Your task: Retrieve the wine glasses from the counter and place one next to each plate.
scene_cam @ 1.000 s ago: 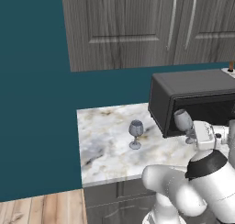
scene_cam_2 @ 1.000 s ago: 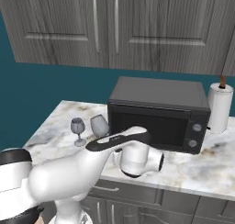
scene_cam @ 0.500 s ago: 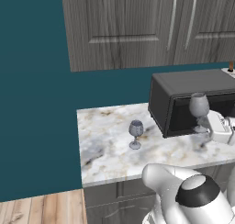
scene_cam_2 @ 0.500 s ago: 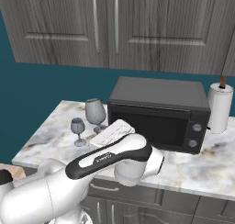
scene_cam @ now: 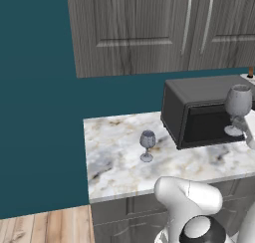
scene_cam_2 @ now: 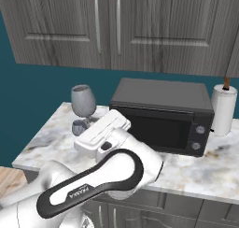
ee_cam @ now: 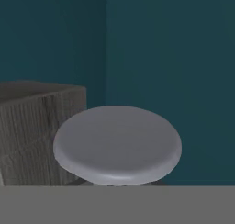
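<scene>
One wine glass (scene_cam: 238, 103) hangs upright in the air in front of the microwave, above the counter (scene_cam: 119, 162). My gripper (scene_cam: 247, 133) is shut on it low down, near the stem and foot. From the right base view the same glass (scene_cam_2: 83, 101) stands above my white hand, with the gripper (scene_cam_2: 91, 128) under its bowl. The hand view looks at the glass's round grey foot (ee_cam: 117, 145) from close up. The other wine glass (scene_cam: 147, 143) stands on the counter left of the microwave, partly hidden behind my hand (scene_cam_2: 78, 127).
A black microwave (scene_cam_2: 163, 115) takes up the counter's right half, with a paper towel roll (scene_cam_2: 223, 109) beside it. Dark grey wall cabinets (scene_cam: 149, 28) hang overhead. A teal wall and wooden floor (scene_cam: 45, 227) lie left of the counter.
The held glass has risen off the counter and moved right along the microwave front as the arm swung. The other glass has stayed where it was.
</scene>
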Robot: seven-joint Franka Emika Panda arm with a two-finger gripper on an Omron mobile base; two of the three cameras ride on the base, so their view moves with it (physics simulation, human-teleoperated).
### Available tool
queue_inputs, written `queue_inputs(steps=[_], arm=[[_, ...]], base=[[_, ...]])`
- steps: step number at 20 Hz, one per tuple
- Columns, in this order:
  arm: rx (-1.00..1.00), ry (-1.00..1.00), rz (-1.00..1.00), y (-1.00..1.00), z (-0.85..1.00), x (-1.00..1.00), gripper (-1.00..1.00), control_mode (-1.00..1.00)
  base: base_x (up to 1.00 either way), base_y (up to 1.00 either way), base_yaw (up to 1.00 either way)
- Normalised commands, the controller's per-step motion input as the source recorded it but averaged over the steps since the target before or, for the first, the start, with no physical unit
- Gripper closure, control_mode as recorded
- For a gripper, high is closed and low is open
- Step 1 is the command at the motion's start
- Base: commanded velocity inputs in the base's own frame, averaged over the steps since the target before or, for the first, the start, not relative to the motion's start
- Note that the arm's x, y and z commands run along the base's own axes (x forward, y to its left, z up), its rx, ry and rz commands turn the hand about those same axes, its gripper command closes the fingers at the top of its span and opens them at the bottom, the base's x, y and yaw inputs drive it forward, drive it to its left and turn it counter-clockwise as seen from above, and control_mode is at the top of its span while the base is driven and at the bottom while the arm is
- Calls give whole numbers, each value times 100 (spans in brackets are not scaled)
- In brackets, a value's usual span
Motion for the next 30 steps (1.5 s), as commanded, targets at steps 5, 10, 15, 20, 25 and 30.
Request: queue_inputs(steps=[5, 10, 15, 20, 25, 30], arm=[[0, -8, 0, 3, 86, -60, 100, -100], [0, -11, 0, 3, 64, -73, 100, -100], [0, -9, 0, 0, 9, -50, 100, 100], [0, 0, 0, 0, 0, 0, 100, 100], [0, 0, 0, 0, 0, 0, 100, 100], [0, 0, 0, 0, 0, 0, 100, 100]], base=[[0, 0, 0], [0, 0, 0], [-36, 0, -1], [-41, -53, -41], [0, -19, -94], [0, 0, -100]])
